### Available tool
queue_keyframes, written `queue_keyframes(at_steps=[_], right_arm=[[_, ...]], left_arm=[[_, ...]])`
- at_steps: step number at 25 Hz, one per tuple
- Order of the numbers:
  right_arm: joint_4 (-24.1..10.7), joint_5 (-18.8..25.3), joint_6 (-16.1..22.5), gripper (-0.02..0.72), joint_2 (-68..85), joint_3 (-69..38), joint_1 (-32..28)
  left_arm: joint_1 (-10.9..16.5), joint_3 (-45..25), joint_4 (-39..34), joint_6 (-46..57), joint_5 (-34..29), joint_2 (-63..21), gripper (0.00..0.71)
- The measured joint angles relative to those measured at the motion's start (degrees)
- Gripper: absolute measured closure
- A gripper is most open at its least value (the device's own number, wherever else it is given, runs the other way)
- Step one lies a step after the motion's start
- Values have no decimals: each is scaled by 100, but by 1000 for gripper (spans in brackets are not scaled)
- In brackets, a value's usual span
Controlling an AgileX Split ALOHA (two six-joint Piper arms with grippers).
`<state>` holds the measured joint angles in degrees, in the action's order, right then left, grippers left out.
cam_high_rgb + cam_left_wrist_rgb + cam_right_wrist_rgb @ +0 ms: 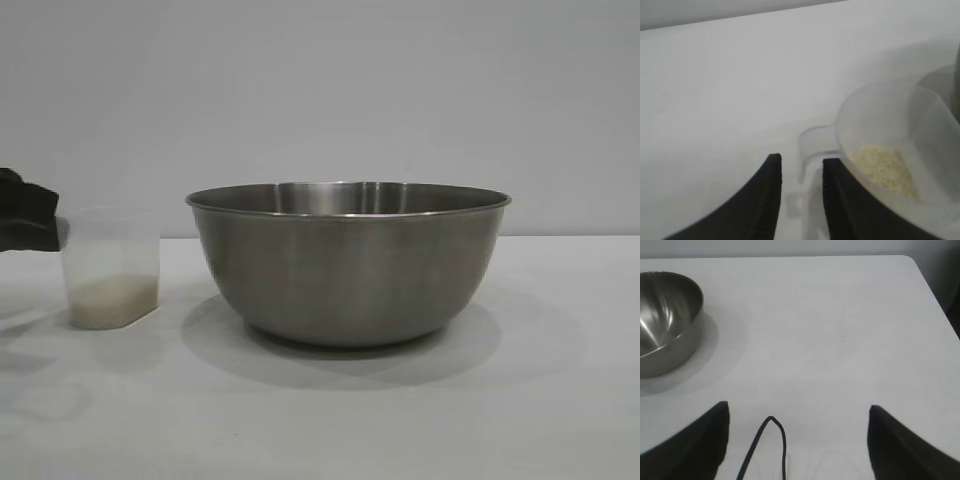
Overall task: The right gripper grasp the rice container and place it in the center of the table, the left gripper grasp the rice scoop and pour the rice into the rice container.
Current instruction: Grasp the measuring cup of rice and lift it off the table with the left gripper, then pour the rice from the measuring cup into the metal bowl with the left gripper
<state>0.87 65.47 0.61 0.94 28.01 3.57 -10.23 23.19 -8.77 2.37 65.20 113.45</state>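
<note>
The rice container [350, 265], a big steel bowl, stands at the middle of the white table [320, 420]; it also shows far off in the right wrist view [665, 315]. To its left the rice scoop [110, 265] stands upright on the table with rice [110, 298] in its bottom. My left gripper [801, 160] is narrowly set around the handle of the scoop [812, 142], beside the rice [885, 170]. Only a black part of the left gripper [25, 210] shows at the exterior view's left edge. My right gripper [798, 407] is wide open over bare table, holding nothing.
A thin black cable [772, 440] loops between the right gripper's fingers. The table's far corner and edge [920, 270] lie beyond it. A plain wall stands behind the table.
</note>
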Motion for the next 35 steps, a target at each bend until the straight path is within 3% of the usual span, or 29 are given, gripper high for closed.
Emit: queue_keyframes(at_steps=[5,10,16,25,29,35], right_arm=[[0,0,0,194,0,0,0],[0,0,0,194,0,0,0],[0,0,0,194,0,0,0],[0,0,0,194,0,0,0],[0,0,0,194,0,0,0],[0,0,0,194,0,0,0]], left_arm=[[0,254,-228,-2,0,163,527],[0,456,-494,-106,0,307,710],[0,496,-582,-143,-12,255,710],[0,585,-218,-467,-40,-648,710],[0,899,-600,-519,-40,-1034,710],[0,1584,-1788,-998,-40,-1179,710]])
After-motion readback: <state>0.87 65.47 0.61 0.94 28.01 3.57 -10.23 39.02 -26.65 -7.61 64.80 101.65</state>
